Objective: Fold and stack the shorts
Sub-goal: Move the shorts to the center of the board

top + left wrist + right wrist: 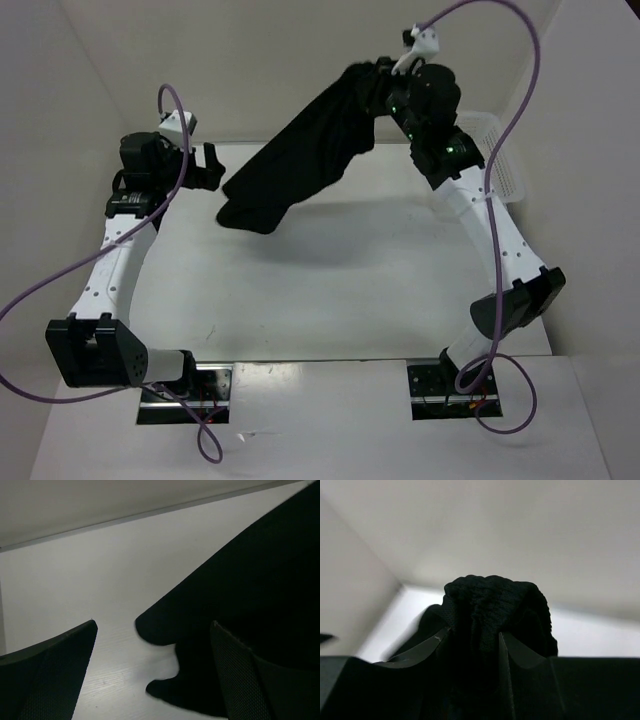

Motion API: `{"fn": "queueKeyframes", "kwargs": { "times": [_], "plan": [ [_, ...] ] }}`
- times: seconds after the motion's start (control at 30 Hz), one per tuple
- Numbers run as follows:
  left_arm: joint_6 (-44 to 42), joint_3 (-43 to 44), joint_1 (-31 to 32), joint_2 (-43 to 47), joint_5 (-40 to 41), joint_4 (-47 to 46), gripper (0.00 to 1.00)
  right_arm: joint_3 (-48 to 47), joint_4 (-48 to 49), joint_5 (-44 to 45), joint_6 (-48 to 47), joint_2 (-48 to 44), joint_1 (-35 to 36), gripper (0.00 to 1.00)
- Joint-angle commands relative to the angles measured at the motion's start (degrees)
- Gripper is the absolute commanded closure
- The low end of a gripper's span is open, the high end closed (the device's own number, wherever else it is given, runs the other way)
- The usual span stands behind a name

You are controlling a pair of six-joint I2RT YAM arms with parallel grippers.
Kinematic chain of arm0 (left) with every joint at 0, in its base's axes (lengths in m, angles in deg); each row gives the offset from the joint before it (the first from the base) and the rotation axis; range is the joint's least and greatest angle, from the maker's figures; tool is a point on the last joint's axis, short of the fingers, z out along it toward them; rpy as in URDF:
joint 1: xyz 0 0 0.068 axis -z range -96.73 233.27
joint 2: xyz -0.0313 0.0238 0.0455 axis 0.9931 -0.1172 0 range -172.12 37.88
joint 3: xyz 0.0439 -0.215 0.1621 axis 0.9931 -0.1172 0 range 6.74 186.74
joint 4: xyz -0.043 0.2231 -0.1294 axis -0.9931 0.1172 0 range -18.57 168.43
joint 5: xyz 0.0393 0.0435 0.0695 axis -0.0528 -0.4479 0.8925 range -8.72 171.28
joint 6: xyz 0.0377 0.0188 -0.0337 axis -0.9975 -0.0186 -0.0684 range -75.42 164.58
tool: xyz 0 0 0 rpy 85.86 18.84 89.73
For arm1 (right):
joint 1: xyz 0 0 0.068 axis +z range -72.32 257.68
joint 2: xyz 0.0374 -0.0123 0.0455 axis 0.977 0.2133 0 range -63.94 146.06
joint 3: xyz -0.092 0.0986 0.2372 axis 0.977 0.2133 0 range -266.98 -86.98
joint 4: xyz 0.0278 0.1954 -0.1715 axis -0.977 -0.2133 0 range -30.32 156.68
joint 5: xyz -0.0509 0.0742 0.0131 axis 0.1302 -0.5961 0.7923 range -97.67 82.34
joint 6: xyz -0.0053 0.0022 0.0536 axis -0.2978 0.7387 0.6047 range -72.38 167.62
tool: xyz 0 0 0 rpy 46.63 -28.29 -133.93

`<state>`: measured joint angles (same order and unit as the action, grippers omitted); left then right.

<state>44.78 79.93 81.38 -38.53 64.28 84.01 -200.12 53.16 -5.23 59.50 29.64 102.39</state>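
Aloft, black shorts (310,150) in right hand (472,639)

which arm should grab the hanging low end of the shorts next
Left, probably. The left fingers, open, sit beside the dangling low end of the shorts; the right fingers are shut on the top end, holding it up.

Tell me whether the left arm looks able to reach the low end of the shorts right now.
Probably yes. The left gripper is open close beside the hanging low end of the shorts, with nothing between them; the right gripper holds the top up.
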Motion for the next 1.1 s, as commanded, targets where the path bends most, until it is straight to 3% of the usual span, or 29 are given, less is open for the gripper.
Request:
{"fn": "queueKeyframes", "kwargs": {
  "times": [0.0, 0.07, 0.17, 0.3, 0.4, 0.5, 0.6, 0.77, 1.07],
  "plan": [
    [-0.2, -3.0, -0.7, 2.3, 1.3, 0.2, 0.00, 13.4, -1.2, 4.7, 4.7, -4.1, -4.2, 0.78],
    [-0.2, -4.3, -0.7, 2.8, 0.8, 2.1, 0.00, 21.9, -1.2, 4.7, 1.9, -4.6, -7.6, 0.40],
    [-0.2, -7.3, -0.7, 1.8, -0.4, 4.3, 0.00, 29.2, -1.2, -0.1, -6.2, -5.8, -7.6, 0.18],
    [-0.2, -10.6, 3.8, -1.2, 2.5, 9.3, 0.00, 32.5, -1.2, -6.5, -11.4, -7.2, -7.6, 0.18],
    [-0.2, -13.5, 8.3, -2.0, 6.5, 13.8, 0.00, 34.7, -1.2, -3.5, -12.0, -6.0, -7.6, 0.18],
    [-0.2, -16.8, 12.4, -2.5, 11.8, 14.9, 0.00, 36.3, -2.0, -0.7, -12.8, -4.6, -7.6, 0.27],
    [-0.2, -18.8, 15.4, -4.4, 14.1, 16.2, 0.00, 39.8, -4.7, 2.4, -12.3, -3.3, -7.6, 0.29],
    [-0.2, -22.9, 19.6, -7.0, 17.8, 12.9, 0.00, 46.4, -5.9, 7.6, -12.8, -1.9, -10.8, 0.32],
    [-0.2, -23.8, 20.7, -12.9, 19.2, 5.9, 0.00, 46.5, -6.1, 4.5, -10.7, 7.4, -14.1, 0.32]
  ]
}}
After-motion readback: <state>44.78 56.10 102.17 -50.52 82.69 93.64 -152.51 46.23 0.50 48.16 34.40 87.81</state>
